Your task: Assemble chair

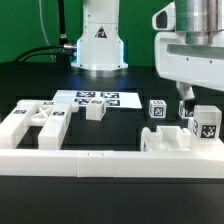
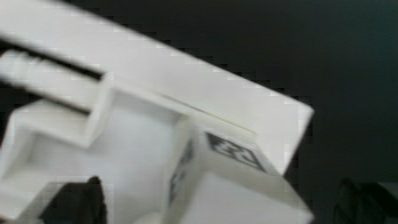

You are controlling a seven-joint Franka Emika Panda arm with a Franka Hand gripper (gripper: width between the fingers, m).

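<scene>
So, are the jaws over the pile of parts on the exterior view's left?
No, the jaws hang above the white parts on the exterior view's right, far from that left pile.

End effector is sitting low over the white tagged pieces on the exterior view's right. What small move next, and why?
Probably lift the end effector straight up slightly. Its jaws stand open, gripping nothing, and the chunky white plastic chair piece with its tag sits right under them in the wrist view, so moving sideways might knock it.

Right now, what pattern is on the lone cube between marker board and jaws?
Black-and-white square tag on white cube; best in exterior view.
</scene>
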